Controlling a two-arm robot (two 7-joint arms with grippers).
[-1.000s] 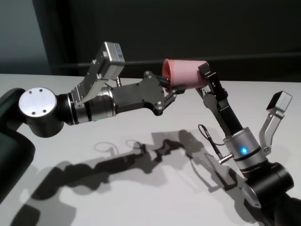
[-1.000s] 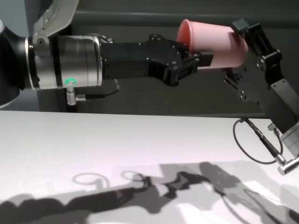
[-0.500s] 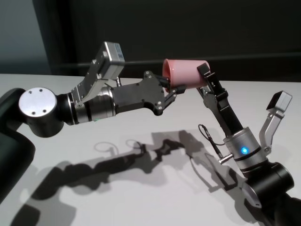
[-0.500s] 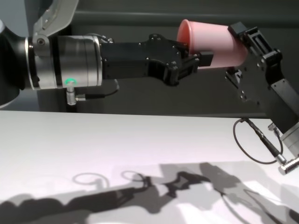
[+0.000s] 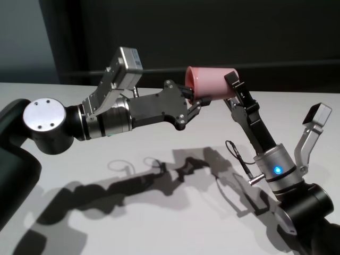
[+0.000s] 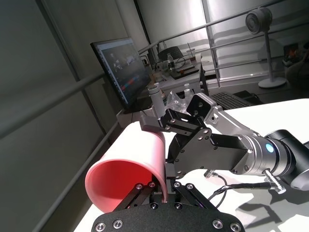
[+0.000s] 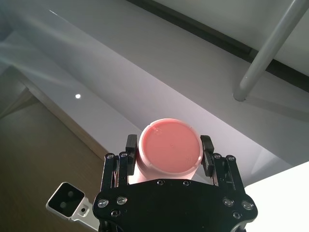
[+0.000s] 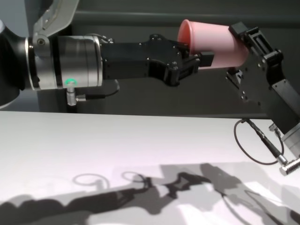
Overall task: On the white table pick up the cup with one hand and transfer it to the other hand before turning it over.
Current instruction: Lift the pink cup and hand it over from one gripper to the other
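The cup (image 5: 209, 83) hangs on its side in the air, well above the counter (image 5: 159, 212). The left gripper (image 5: 195, 98) pinches the cup's rim. At the cup's base end, the right gripper (image 7: 168, 157) has its fingers (image 7: 206, 154) set on either side, gripping the wall.

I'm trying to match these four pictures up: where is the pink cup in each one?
Head: cup top centre, held sideways in the air.
Chest: upper right.
Left wrist: lower left, mouth facing the camera.
Right wrist: centre, base facing the camera.
Shared landmark: right gripper at its base.
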